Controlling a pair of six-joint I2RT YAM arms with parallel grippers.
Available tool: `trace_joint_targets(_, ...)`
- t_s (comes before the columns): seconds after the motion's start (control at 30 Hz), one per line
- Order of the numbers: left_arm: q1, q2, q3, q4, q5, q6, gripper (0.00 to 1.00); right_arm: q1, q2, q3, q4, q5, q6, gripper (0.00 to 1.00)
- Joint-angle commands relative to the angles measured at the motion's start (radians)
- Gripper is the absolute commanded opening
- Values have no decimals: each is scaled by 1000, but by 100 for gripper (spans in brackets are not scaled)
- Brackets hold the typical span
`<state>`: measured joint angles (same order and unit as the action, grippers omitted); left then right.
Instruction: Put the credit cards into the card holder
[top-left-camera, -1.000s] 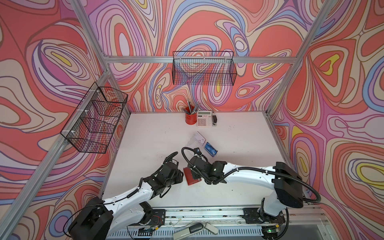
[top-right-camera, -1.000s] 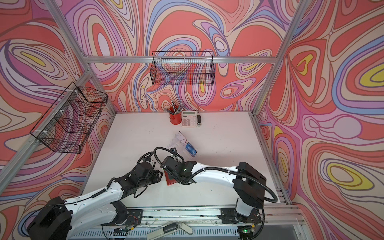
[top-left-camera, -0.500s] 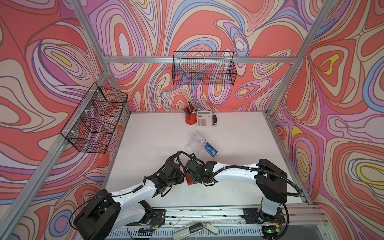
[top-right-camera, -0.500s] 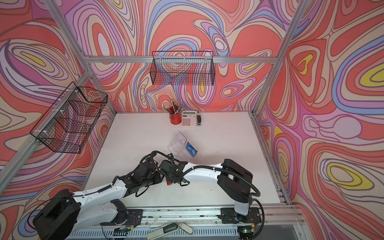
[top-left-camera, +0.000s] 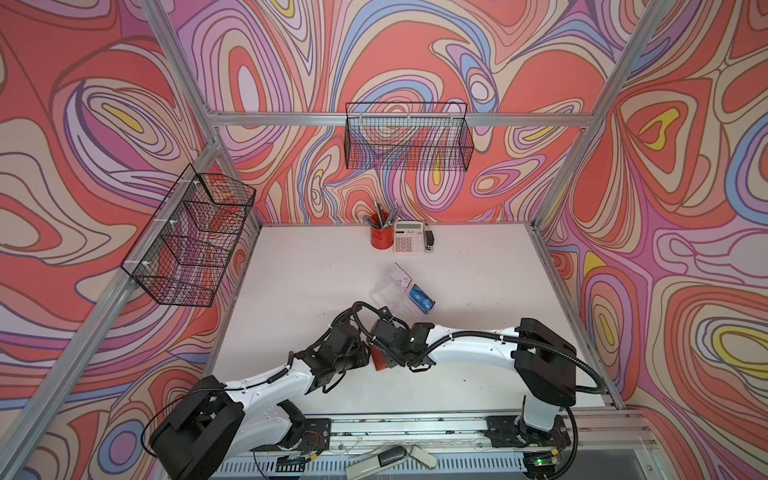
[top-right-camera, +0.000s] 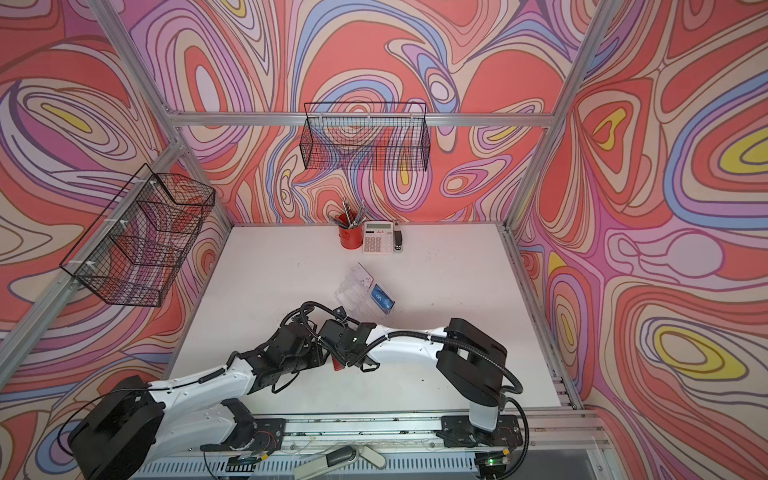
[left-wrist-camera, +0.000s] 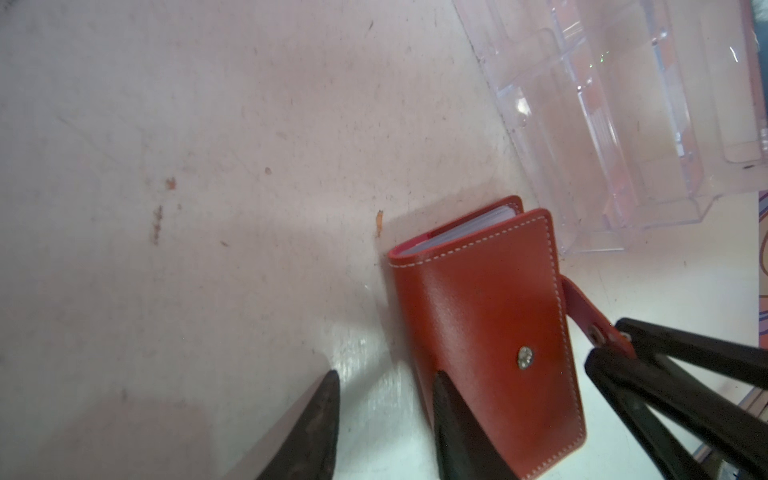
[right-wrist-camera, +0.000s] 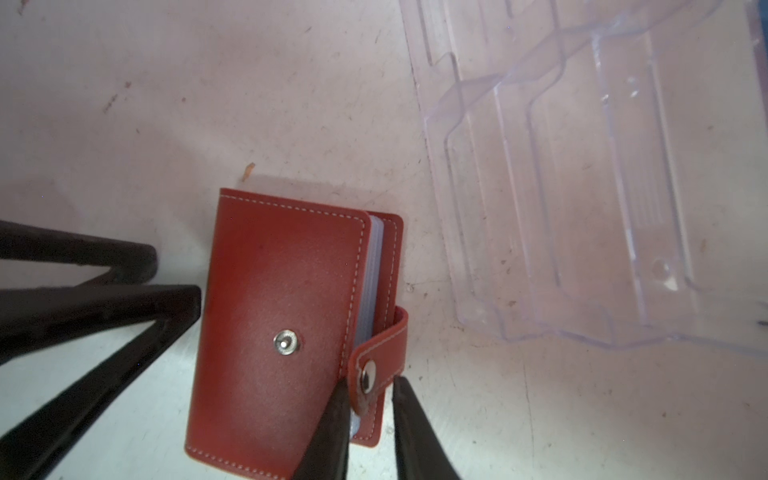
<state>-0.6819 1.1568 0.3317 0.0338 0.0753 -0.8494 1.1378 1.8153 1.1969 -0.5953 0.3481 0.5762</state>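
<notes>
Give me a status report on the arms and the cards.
Left tool open, straddling wallet edge. Right tool pinching strap. Wallet unsnapped, cover shut; blue card at clear holder. Nothing blocking.

left claw (left-wrist-camera: 384, 376) jaws apart | right claw (right-wrist-camera: 370, 384) jaws pinched close

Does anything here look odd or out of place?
Mostly the red wallet: its snap strap is undone and sticks out, pinched by the right gripper. A small orange crumb lies on the scuffed table beside it.
</notes>
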Motion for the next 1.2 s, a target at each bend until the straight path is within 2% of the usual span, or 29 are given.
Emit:
trace_joint_targets(0.0,-2,12,23,7,9,-1,40,4,-13,25,-11,14,-12,24)
trace_joint_targets(0.17,-2,8,17,12,9,-5,40,4,-23,33,-12,25,-15,24)
trace_joint_targets(0.43,-3,4,21,10,15,-5,39,3,2,37,-22,36,-14,15)
trace_joint_targets(0.67,-2,-3,19,11,15,-7,39,2,22,38,-37,51,-10,20)
trace_joint_targets(0.97,-2,3,20,15,17,-8,39,0,38,41,-44,60,-9,18)
trace_joint_targets(1.03,-2,3,21,18,16,-9,39,-2,42,41,-46,58,-10,17)
trace_joint_targets(1.17,-2,6,21,22,18,-9,39,-4,34,43,-46,55,-10,6)
